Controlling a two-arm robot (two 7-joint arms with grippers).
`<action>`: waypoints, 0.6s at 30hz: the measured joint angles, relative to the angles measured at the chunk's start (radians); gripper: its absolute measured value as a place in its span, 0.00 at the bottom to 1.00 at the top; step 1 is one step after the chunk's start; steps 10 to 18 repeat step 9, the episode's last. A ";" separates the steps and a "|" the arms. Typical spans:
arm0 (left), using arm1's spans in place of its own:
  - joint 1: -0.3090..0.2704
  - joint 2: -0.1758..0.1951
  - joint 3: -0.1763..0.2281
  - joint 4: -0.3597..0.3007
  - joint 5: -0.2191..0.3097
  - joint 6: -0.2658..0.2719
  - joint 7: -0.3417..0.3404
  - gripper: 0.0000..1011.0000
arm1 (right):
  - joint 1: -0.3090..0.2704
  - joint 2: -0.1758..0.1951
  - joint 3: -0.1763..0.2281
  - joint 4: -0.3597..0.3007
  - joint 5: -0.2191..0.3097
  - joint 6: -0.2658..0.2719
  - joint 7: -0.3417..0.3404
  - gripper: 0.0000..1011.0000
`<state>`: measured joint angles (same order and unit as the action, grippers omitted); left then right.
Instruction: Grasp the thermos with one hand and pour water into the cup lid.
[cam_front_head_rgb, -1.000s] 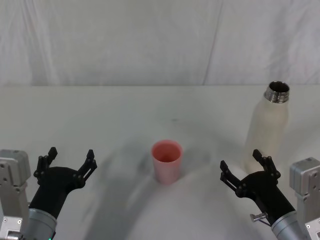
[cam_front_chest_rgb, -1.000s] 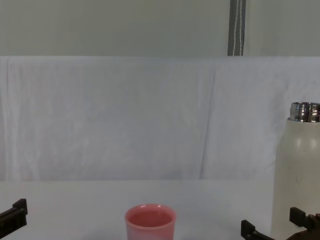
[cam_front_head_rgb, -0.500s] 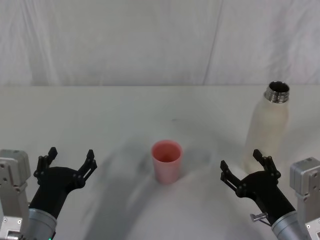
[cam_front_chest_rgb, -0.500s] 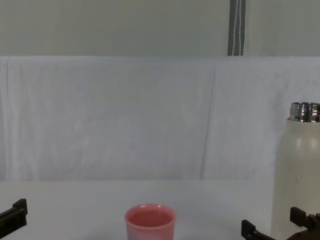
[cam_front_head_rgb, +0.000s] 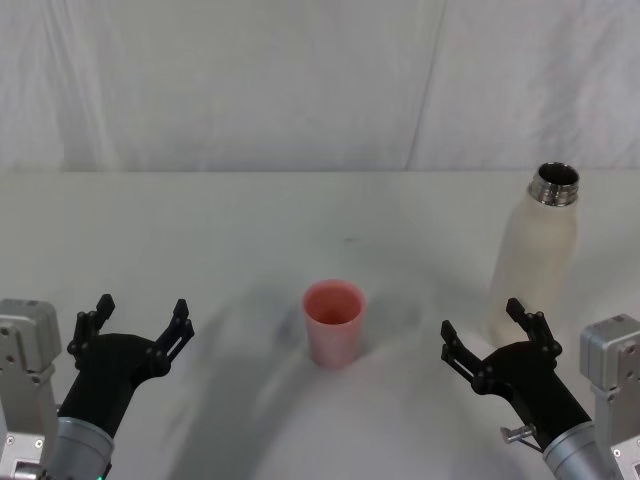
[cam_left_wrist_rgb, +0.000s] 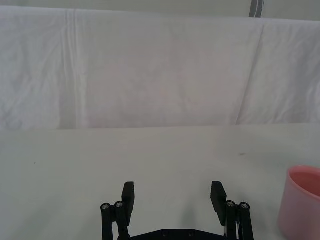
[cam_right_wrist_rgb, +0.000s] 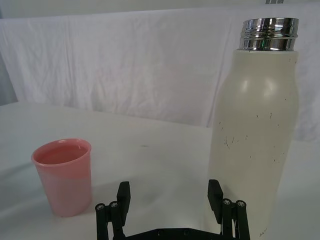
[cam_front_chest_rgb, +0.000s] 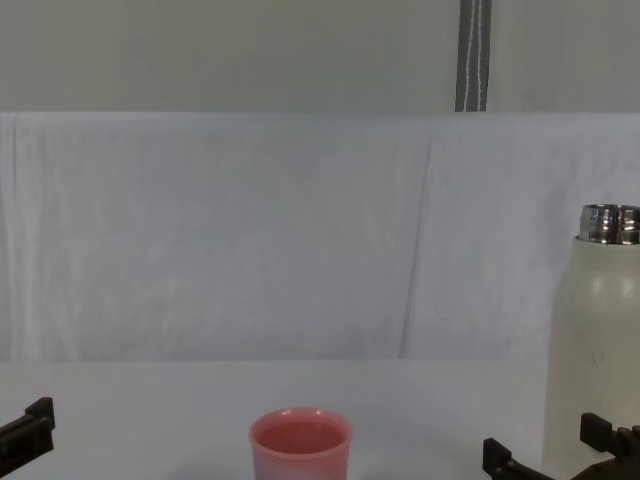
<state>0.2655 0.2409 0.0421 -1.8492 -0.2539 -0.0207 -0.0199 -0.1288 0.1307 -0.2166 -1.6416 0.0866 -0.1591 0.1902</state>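
The cream-white thermos (cam_front_head_rgb: 534, 256) stands upright at the table's right, its steel neck uncapped; it also shows in the right wrist view (cam_right_wrist_rgb: 255, 130) and the chest view (cam_front_chest_rgb: 598, 345). The pink cup lid (cam_front_head_rgb: 333, 323) stands upright mid-table (cam_right_wrist_rgb: 63, 175) (cam_front_chest_rgb: 300, 446) (cam_left_wrist_rgb: 302, 205). My right gripper (cam_front_head_rgb: 483, 335) is open, low and just in front of the thermos, not touching it (cam_right_wrist_rgb: 169, 195). At the front left my left gripper (cam_front_head_rgb: 140, 320) hangs open and holds nothing (cam_left_wrist_rgb: 172, 196), well left of the cup.
A white cloth hangs as a backdrop (cam_front_head_rgb: 250, 80) behind the table. Open table lies between the cup and the thermos.
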 joint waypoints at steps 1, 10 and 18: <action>0.000 0.000 0.000 0.000 0.000 0.000 0.000 0.99 | 0.000 0.000 0.000 0.000 0.000 0.000 0.000 0.99; 0.000 0.000 0.000 0.000 0.000 0.000 0.000 0.99 | 0.000 0.000 0.000 0.000 0.000 0.000 0.000 0.99; 0.000 0.000 0.000 0.000 0.000 0.000 0.000 0.99 | 0.000 0.000 0.000 0.000 0.000 0.000 0.000 0.99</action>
